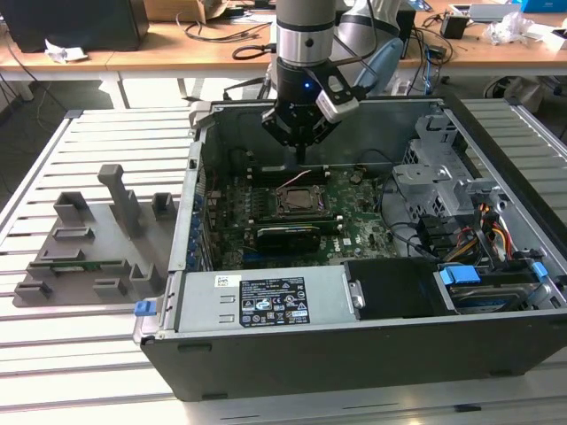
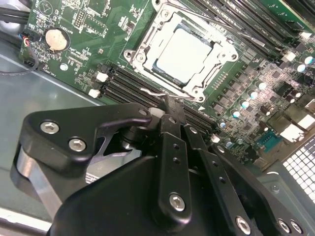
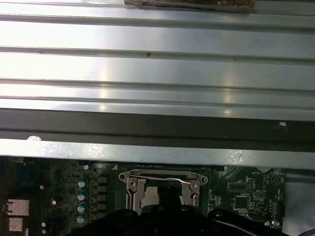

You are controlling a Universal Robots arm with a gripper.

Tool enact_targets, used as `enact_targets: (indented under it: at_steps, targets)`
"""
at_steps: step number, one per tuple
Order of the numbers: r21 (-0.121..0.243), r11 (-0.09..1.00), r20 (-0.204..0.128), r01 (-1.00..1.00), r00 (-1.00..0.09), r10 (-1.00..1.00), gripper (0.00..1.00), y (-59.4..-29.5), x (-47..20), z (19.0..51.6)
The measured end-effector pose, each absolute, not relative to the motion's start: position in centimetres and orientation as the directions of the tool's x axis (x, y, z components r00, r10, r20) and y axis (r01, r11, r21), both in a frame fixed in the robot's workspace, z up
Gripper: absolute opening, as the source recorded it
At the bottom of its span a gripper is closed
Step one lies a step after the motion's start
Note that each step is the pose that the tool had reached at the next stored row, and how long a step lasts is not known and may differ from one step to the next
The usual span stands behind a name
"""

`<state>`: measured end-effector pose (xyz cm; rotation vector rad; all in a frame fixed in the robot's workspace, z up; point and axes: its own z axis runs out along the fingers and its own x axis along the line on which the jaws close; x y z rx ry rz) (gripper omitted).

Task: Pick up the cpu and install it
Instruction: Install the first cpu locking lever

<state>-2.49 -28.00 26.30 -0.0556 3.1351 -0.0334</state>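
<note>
The cpu [image 2: 183, 55] is a flat square chip with a pale silvery top and a thin darker rim. It lies flat in the socket [image 2: 147, 37] on the motherboard [image 2: 78, 19], inside the metal frame, with a thin wire lever [image 2: 160, 92] along one edge. In the exterior view the open case [image 1: 354, 345] on the table [image 1: 89, 354] holds the motherboard, a black card [image 1: 285, 235] and drive bays [image 1: 443, 177]. A grey tray [image 1: 89, 257] sits at the exterior view's left. The hand [image 2: 170, 105] hovers above the socket, fingers pressed together and pinching nothing.
</note>
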Motion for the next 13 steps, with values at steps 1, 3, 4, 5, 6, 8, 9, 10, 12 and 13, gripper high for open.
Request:
enact_targets:
  at_steps: [1,3,4,5,6,8,9,10,12,13]
  targets:
    - [-0.016,0.999,-0.006,-0.036,-0.999,-0.036,0.11,-28.06,-2.56,26.3]
    - [-0.008,0.999,-0.006,-0.036,-0.999,-0.036,0.11,-28.29,-2.75,26.27]
    - [0.0,0.999,-0.006,-0.035,-0.999,-0.035,0.11,-28.4,-2.8,26.26]
    - [0.003,0.999,-0.006,-0.035,-0.999,-0.035,0.11,-28.45,-2.83,26.27]
    - [0.004,0.999,-0.006,-0.035,-0.999,-0.035,0.11,-28.45,-2.83,26.26]
    - [0.005,0.999,-0.006,-0.035,-0.999,-0.035,0.11,-28.46,-2.83,26.26]
    - [0.005,0.999,-0.006,-0.035,-0.999,-0.035,0.11,-28.46,-2.83,26.25]
    - [0.004,0.999,-0.006,-0.035,-0.999,-0.035,0.11,-28.46,-2.83,26.24]
    - [0.004,0.999,-0.006,-0.036,-0.999,-0.036,0.11,-28.46,-2.83,26.2]
    - [0.004,0.999,-0.006,-0.036,-0.999,-0.035,0.11,-28.46,-2.83,26.18]
